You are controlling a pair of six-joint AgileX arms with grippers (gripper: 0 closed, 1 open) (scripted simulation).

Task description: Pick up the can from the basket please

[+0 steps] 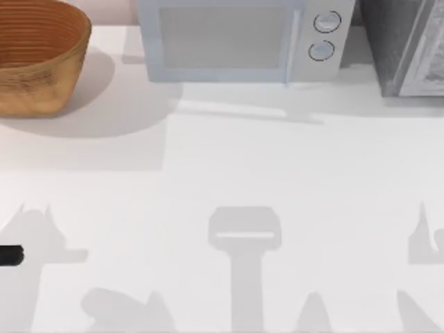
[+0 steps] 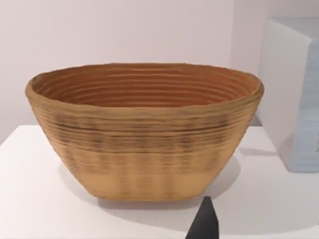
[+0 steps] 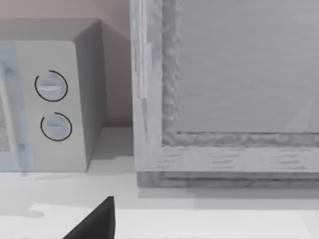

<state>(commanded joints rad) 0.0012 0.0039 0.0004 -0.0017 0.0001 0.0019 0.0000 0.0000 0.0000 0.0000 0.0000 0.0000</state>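
The woven basket (image 1: 38, 59) stands at the table's far left corner, tan outside and ribbed orange-brown inside. In the left wrist view the basket (image 2: 144, 134) is straight ahead and upright, its near wall hiding the floor inside. The can is hidden. My left gripper (image 2: 204, 224) is a dark tip low in that view, short of the basket and not touching it. A black piece of the left arm (image 1: 10, 255) sits at the table's left edge. My right gripper (image 3: 97, 221) is a dark tip above the table, facing the microwave and the grey cabinet.
A white microwave (image 1: 236, 38) stands at the back centre, right of the basket, with two round knobs (image 3: 52, 104). A grey cabinet (image 1: 406, 45) fills the back right corner. The white table (image 1: 229, 166) stretches in front of them.
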